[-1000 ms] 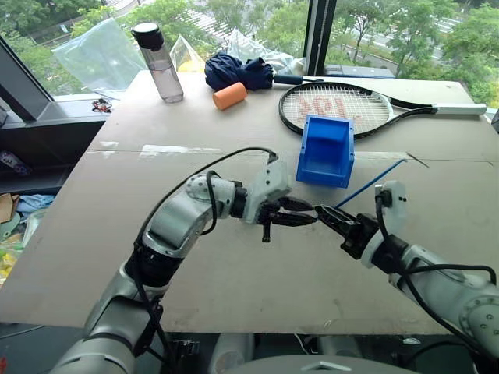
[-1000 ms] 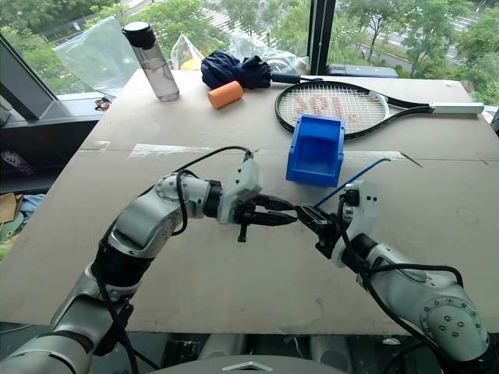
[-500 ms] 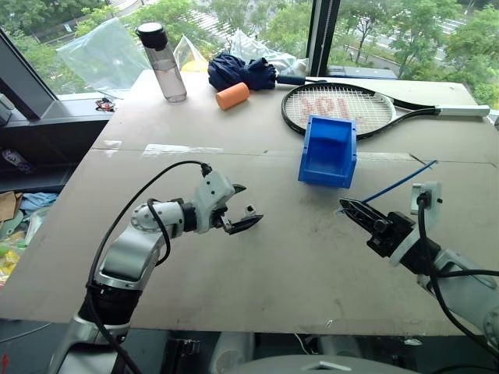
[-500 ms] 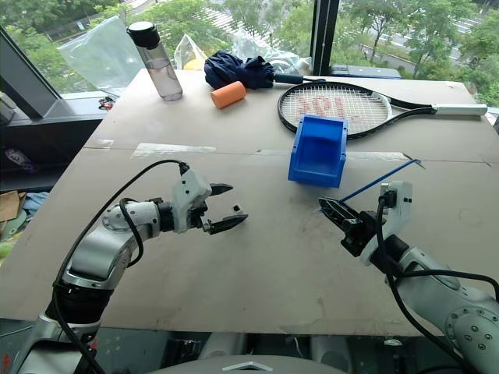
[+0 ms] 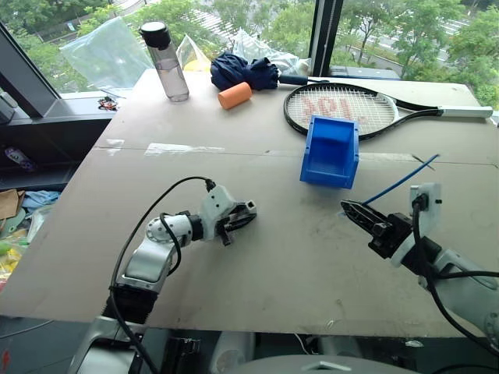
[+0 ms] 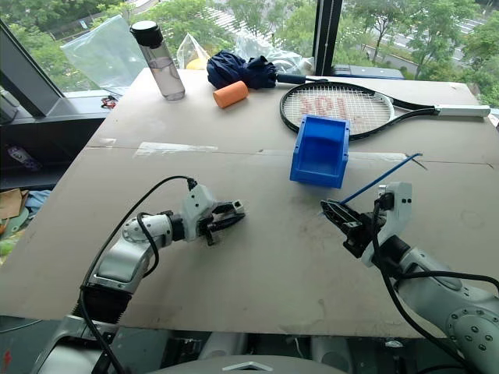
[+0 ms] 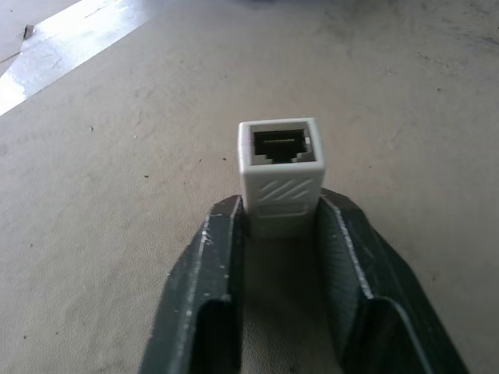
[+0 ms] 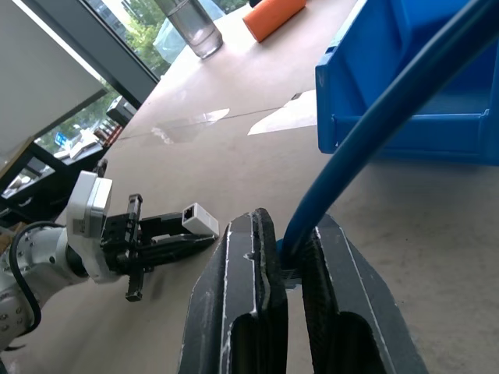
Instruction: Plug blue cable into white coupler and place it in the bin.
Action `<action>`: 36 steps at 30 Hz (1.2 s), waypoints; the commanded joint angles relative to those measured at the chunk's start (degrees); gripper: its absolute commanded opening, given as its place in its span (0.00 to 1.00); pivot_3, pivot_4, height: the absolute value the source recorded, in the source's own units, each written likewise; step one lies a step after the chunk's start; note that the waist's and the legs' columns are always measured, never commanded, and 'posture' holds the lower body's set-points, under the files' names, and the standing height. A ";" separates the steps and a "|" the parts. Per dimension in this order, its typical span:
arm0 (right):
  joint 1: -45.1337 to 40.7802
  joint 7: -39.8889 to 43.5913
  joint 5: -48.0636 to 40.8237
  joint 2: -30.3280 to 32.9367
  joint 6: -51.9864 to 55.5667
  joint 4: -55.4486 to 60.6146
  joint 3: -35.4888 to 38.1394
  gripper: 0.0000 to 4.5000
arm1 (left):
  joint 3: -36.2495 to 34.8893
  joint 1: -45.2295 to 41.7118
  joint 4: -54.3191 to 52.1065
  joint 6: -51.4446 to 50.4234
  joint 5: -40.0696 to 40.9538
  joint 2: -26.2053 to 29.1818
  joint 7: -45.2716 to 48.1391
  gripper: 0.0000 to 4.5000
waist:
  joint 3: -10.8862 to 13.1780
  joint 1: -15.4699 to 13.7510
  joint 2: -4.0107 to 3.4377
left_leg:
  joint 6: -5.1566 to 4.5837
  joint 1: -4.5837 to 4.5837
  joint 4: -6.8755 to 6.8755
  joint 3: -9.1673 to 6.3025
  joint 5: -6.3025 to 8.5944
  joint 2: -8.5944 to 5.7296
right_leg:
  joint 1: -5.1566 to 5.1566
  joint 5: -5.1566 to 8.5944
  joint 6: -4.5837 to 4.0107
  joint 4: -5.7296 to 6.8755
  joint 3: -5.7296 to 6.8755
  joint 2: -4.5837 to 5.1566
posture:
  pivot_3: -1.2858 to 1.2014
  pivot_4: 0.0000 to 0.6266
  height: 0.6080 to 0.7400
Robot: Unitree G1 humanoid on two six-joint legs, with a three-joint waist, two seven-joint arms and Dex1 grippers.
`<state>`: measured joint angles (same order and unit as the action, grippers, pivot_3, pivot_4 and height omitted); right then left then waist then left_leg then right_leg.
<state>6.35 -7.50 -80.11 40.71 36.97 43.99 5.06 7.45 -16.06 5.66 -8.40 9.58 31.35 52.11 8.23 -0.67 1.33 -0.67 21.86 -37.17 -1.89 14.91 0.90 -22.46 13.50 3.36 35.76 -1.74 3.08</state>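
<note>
The left arm is stretched low over the table, its left gripper (image 5: 243, 217) closing on the white coupler (image 7: 279, 173) between both fingers. The right arm is held off to the other side, well apart, right gripper (image 8: 287, 257) clamped tight around the blue cable (image 8: 374, 125).

The blue cable's (image 8: 366, 125) plug is hidden between the right pincer's (image 8: 284, 257) fingers.

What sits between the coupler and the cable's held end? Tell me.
Nothing: bare table separates the coupler from the cable end, seen in both eye views.
</note>
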 commanded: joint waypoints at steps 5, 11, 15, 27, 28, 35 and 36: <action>-10.07 25.57 20.33 0.94 -2.93 -4.70 -11.16 0.00 | 4.33 -5.01 3.62 4.13 2.23 -2.44 11.52 0.10 | -0.04 0.09 0.06 | 0.00 0.01 -0.03 0.04 0.00 -0.18 | -0.01 0.00 0.00 0.00 0.09 -0.05 | 0.52 0.24 1.00; -21.81 46.97 37.67 -3.09 -12.60 -21.31 -19.74 0.00 | 11.84 -13.57 11.79 9.32 -1.95 -4.48 21.16 0.10 | -0.02 -0.01 0.06 | 0.00 0.09 -0.12 0.09 0.00 -0.26 | 0.02 -0.01 0.00 0.02 0.19 -0.09 | 0.52 0.24 1.00; -25.58 54.06 44.62 -5.52 -16.36 -28.93 -22.74 0.00 | 13.91 -18.13 18.47 14.05 -4.24 -5.81 23.89 0.10 | -0.02 0.03 0.06 | 0.00 0.07 -0.13 0.06 0.00 -0.26 | 0.04 -0.03 0.06 0.02 0.22 -0.10 | 0.52 0.24 1.00; -29.07 59.85 55.00 -10.64 -16.33 -36.56 -24.90 0.00 | 14.54 -23.61 25.68 18.48 -6.03 -6.33 28.67 0.10 | -0.02 0.15 0.04 | 0.00 0.07 -0.13 -0.01 0.00 -0.25 | 0.02 -0.14 0.24 0.11 0.25 -0.13 | 0.52 0.24 1.00; -29.21 60.13 55.95 -10.63 -16.26 -37.16 -25.09 0.00 | 14.45 -23.89 25.89 18.57 -6.07 -6.37 28.80 0.10 | -0.02 0.17 0.04 | 0.00 0.07 -0.13 0.00 0.00 -0.25 | 0.02 -0.14 0.24 0.11 0.25 -0.14 | 0.52 0.24 1.00; -29.87 61.46 56.53 -11.10 -13.95 -39.73 -22.96 0.00 | 13.87 -24.60 26.52 19.22 -6.14 -6.13 29.78 0.10 | -0.02 0.56 0.05 | 0.00 0.02 -0.13 -0.02 0.00 -0.25 | 0.05 -0.15 0.25 0.14 0.25 -0.15 | 0.52 0.24 1.00; -30.09 61.47 56.45 -11.25 -13.43 -40.03 -22.69 0.00 | 13.81 -24.48 26.44 19.28 -6.12 -5.97 29.91 0.10 | -0.03 0.61 0.05 | 0.00 0.02 -0.13 -0.04 0.00 -0.25 | 0.05 -0.15 0.25 0.15 0.26 -0.15 | 0.52 0.24 1.00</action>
<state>-23.46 53.88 -24.30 29.46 21.94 5.37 -18.64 22.27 -39.93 32.35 9.90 3.47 24.98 81.35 8.20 -0.06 1.37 -0.67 21.87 -37.31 -1.93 14.91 0.65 -22.41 13.35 3.61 35.91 -1.47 2.93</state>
